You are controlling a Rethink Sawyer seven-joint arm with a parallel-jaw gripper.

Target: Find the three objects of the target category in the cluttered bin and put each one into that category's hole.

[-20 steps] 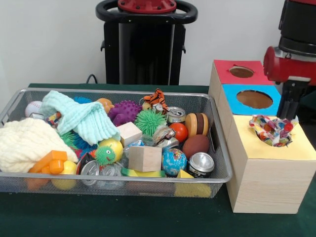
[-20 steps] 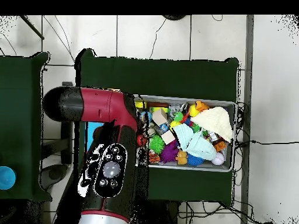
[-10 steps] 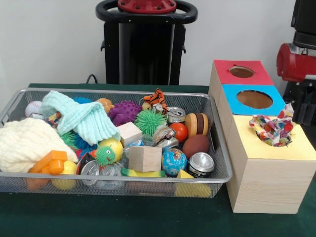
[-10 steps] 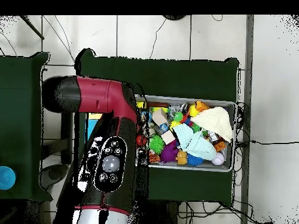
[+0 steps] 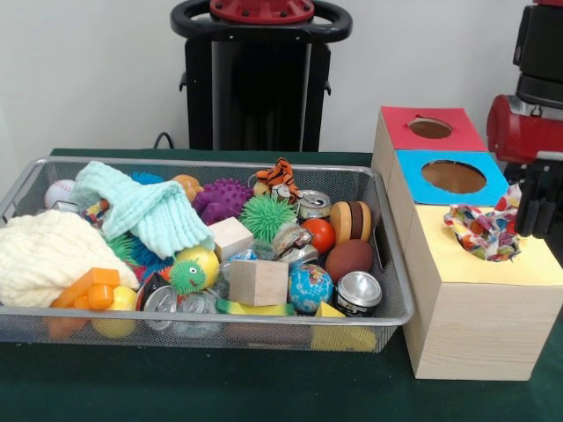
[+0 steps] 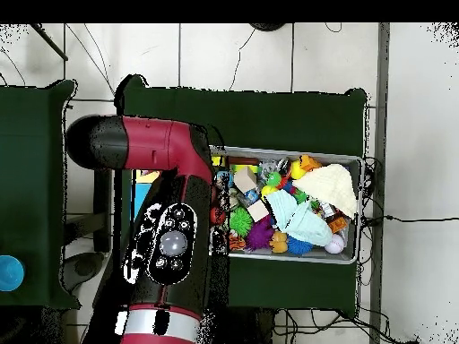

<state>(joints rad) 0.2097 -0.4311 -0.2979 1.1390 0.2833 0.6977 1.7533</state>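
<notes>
a wire mesh bin (image 5: 391, 264) sits on the green table (image 5: 220, 387), packed with clutter; a cream knit cloth (image 5: 48, 255) and a mint knit cloth (image 5: 145, 211) fill its left side in the front view; toward the middle lie a purple spiky ball (image 5: 222, 199), a green spiky ball (image 5: 266, 215), a tiger toy (image 5: 279, 177) and two wooden blocks (image 5: 258, 281); nearer the right end are an orange ball (image 5: 320, 234), a brown ball (image 5: 349, 258), a globe ball (image 5: 310, 287) and two tin cans (image 5: 358, 293); just beside the bin stands a wooden box (image 5: 466, 330) with a red-topped hole (image 5: 430, 128), a blue-topped hole (image 5: 453, 177) and a yellow top; a crumpled multicoloured cloth (image 5: 486, 231) rests in the yellow top's hole; the red and black arm (image 5: 528, 123) hangs at the right edge; its claw (image 5: 535, 211) shows as dark fingers just beside that cloth, and it is closed and holds nothing; in the overhead view the arm covers the box.
</notes>
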